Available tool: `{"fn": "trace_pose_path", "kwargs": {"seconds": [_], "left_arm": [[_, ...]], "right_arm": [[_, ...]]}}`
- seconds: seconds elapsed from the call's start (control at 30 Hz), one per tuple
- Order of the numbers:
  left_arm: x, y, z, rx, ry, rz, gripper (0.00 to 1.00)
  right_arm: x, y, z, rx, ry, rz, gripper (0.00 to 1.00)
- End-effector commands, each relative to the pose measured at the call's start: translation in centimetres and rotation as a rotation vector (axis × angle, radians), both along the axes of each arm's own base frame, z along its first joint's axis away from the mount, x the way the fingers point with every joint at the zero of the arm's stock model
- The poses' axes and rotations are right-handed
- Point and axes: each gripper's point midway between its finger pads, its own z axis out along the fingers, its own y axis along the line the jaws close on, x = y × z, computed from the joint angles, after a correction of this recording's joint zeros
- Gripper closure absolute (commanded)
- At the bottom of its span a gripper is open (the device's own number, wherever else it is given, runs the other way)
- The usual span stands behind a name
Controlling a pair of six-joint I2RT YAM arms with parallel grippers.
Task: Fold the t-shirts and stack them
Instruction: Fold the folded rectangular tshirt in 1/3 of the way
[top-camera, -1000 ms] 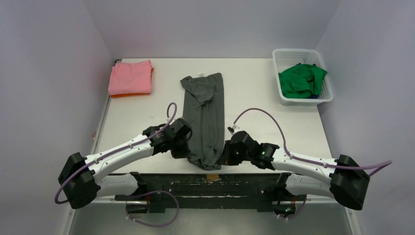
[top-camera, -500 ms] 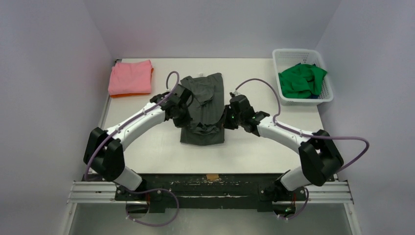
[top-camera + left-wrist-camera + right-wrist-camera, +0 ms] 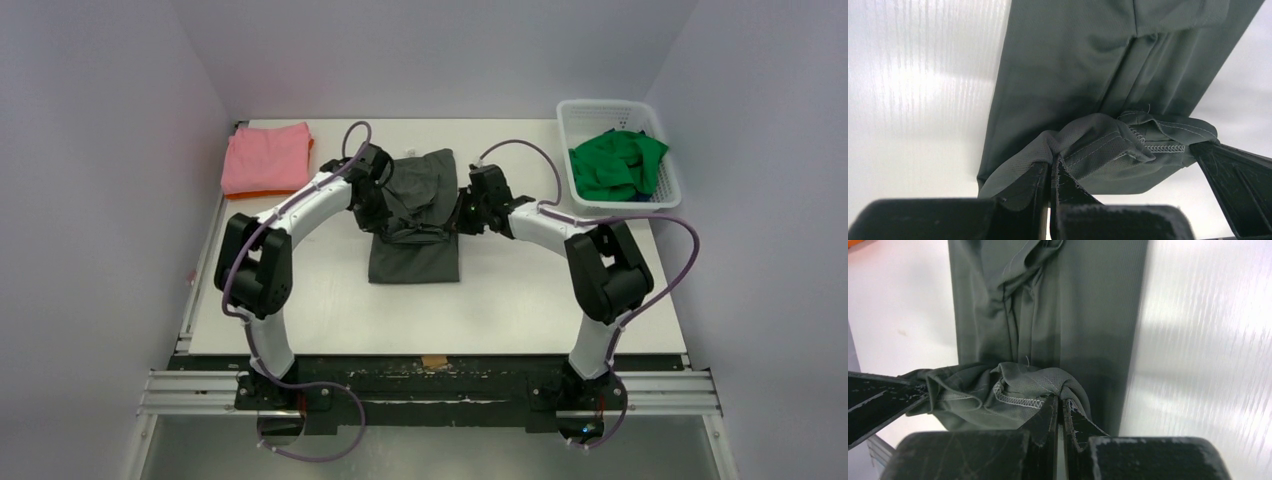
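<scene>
A dark grey t-shirt (image 3: 415, 255) lies in a long folded strip mid-table, its near hem lifted and carried over the far half. My left gripper (image 3: 385, 213) is shut on the hem's left corner (image 3: 1048, 150). My right gripper (image 3: 458, 218) is shut on the right corner (image 3: 1063, 390). In both wrist views the rest of the strip (image 3: 1063, 60) (image 3: 1048, 305) lies flat below the bunched hem. A folded pink t-shirt (image 3: 266, 157) rests on an orange one (image 3: 262, 193) at the far left. A bright green t-shirt (image 3: 615, 163) sits crumpled in the basket.
The white lattice basket (image 3: 661, 195) stands at the far right corner. Both arms arch over the table's middle, elbows (image 3: 250, 265) (image 3: 607, 268) raised near the front. White walls close in the left, back and right sides.
Both grippers have carried the grey shirt's near hem from the front edge away towards the far end, doubling the strip over. The arms have stretched out and their elbows have risen.
</scene>
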Motion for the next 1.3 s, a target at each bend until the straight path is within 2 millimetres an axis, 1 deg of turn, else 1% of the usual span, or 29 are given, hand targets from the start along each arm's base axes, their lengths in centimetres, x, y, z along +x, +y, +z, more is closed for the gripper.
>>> {"fn": "trace_pose_path", "kwargs": {"seconds": [0.0, 0.03, 0.07, 0.13, 0.2, 0.23, 0.27, 0.3, 0.33, 0.37, 0.4, 0.43, 0.47, 0.57, 0.63, 0.67, 0.7, 0.73, 0.8, 0.83, 0.97, 1.1, 1.17, 1.27], "left_arm": [[2.4, 0.3, 1.1, -0.017, -0.039, -0.002, 0.95], [2.6, 0.4, 0.7, -0.016, -0.031, 0.001, 0.88], [3.2, 0.3, 0.9, -0.022, -0.040, -0.002, 0.82], [4.3, 0.1, 1.4, -0.046, -0.057, -0.011, 0.62], [5.7, 0.1, 2.9, -0.063, -0.091, -0.020, 0.41], [6.1, 0.3, 3.8, -0.070, -0.107, -0.027, 0.33], [6.3, 0.6, 4.7, -0.069, -0.121, -0.028, 0.27], [6.2, 1.0, 5.6, -0.064, -0.145, -0.023, 0.21], [5.8, 1.4, 6.5, -0.060, -0.169, -0.020, 0.15], [5.2, 1.7, 7.1, -0.060, -0.187, -0.018, 0.11], [4.5, 2.1, 7.5, -0.067, -0.207, -0.015, 0.04], [3.5, 2.4, 7.6, -0.073, -0.218, -0.014, 0.00], [2.6, 2.6, 7.7, -0.084, -0.233, -0.010, 0.00], [-0.8, 3.3, 6.8, -0.116, -0.227, -0.009, 0.00], [-3.0, 3.5, 5.5, -0.144, -0.204, -0.009, 0.00], [-4.2, 3.6, 4.7, -0.156, -0.187, -0.009, 0.00], [-5.6, 3.9, 3.4, -0.158, -0.157, -0.006, 0.00], [-6.6, 4.2, 2.7, -0.159, -0.142, -0.004, 0.00], [-8.3, 4.9, 1.5, -0.144, -0.115, 0.007, 0.00], [-8.9, 5.2, 1.3, -0.143, -0.113, 0.013, 0.00], [-10.8, 5.8, -0.4, -0.136, -0.072, 0.018, 0.00], [-11.5, 6.1, -1.0, -0.124, -0.053, 0.019, 0.00], [-11.5, 6.3, -1.2, -0.116, -0.053, 0.023, 0.00], [-11.5, 6.2, -1.3, -0.114, -0.049, 0.022, 0.00]], "right_arm": [[3.0, 0.8, 1.8, 0.022, -0.092, 0.025, 0.97], [3.5, 0.8, 1.7, 0.022, -0.099, 0.021, 0.91], [4.1, 0.7, 1.9, 0.025, -0.108, 0.014, 0.83], [5.6, 0.5, 2.8, 0.034, -0.135, -0.002, 0.72], [6.8, 0.1, 4.2, 0.036, -0.160, -0.011, 0.57], [7.2, -0.1, 5.1, 0.032, -0.183, -0.008, 0.42], [7.2, -0.3, 6.1, 0.023, -0.209, 0.000, 0.26], [7.1, -0.6, 6.8, 0.012, -0.231, 0.004, 0.15], [6.7, -1.1, 7.3, -0.001, -0.249, 0.001, 0.13], [5.8, -1.5, 6.9, -0.014, -0.245, 0.004, 0.08], [4.8, -1.7, 6.8, -0.012, -0.248, 0.021, 0.07], [3.8, -1.5, 6.9, -0.003, -0.255, 0.052, 0.06], [2.5, -1.2, 6.6, 0.000, -0.254, 0.094, 0.06], [-1.3, 1.1, 5.5, -0.012, -0.257, 0.268, 0.07], [-3.4, 3.2, 4.5, -0.039, -0.254, 0.372, 0.08], [-4.1, 4.1, 4.0, -0.047, -0.248, 0.410, 0.08], [-4.6, 5.0, 3.7, -0.045, -0.245, 0.440, 0.08], [-4.8, 5.8, 3.4, -0.039, -0.244, 0.463, 0.09], [-4.4, 6.9, 2.8, -0.036, -0.248, 0.474, 0.09], [-4.1, 7.3, 2.5, -0.040, -0.250, 0.476, 0.09], [-2.1, 8.7, 1.9, -0.056, -0.266, 0.477, 0.09], [-0.1, 8.8, 0.4, -0.123, -0.266, 0.450, 0.09], [0.5, 9.2, 0.0, -0.126, -0.271, 0.445, 0.10], [1.6, 9.0, -0.8, -0.159, -0.272, 0.416, 0.10]]}}
